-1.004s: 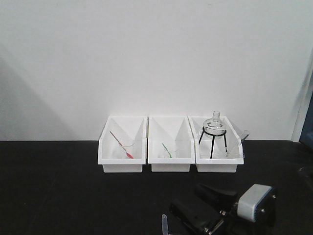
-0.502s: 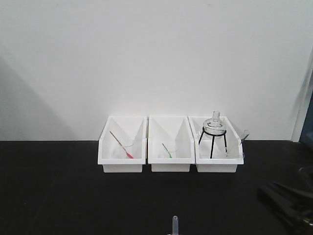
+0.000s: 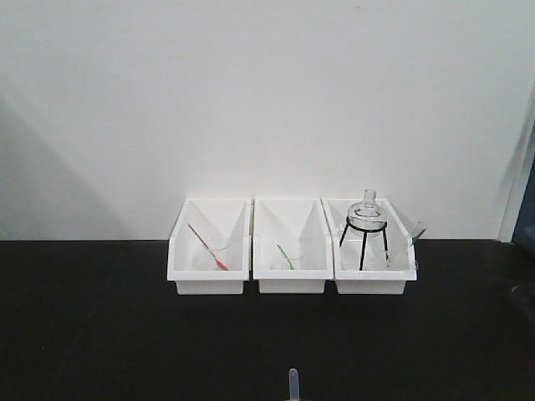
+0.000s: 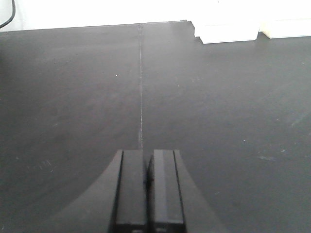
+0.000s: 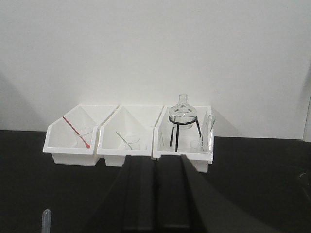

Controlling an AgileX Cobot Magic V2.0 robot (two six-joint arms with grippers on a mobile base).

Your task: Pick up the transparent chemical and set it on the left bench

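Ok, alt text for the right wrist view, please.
Shut right pincer over a black bench, facing three white bins against a white wall. The left bin holds a red-stick beaker, the middle a green-stick beaker, the right a flask on a tripod. A clear dropper tip pokes up bottom left.

A laboratory: a matte black table (image 3: 100,334) against a plain white wall, three white bins (image 3: 290,246) at 12 o'clock holding beakers and a round-bottom flask (image 3: 366,214) on a tripod.
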